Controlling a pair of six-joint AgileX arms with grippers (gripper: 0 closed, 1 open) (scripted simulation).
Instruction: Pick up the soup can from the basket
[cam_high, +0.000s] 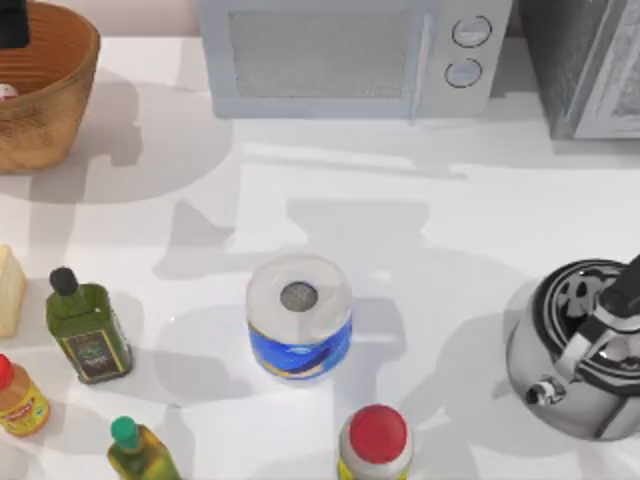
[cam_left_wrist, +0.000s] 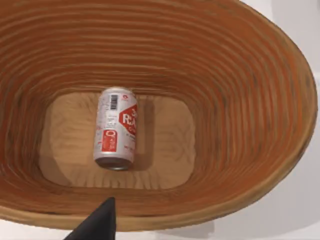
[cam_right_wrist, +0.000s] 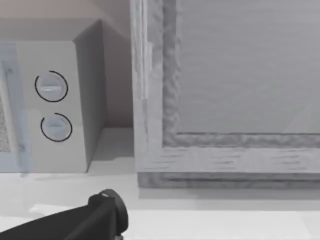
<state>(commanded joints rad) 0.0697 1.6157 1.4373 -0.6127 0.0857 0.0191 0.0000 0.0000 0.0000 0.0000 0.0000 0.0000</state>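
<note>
soup can (cam_left_wrist: 115, 128): small, white-and-red labelled, lying on its side on the flat bottom of the basket (cam_left_wrist: 240, 90), barcode up, metal end facing the near wall. basket: round, orange-brown wicker, ribbed inside, sitting at the table's far left corner.

We see a ribbed woven wicker basket (cam_left_wrist: 240, 100), matt, around a glossy metal soup can (cam_left_wrist: 115, 128) with printed label.
</note>
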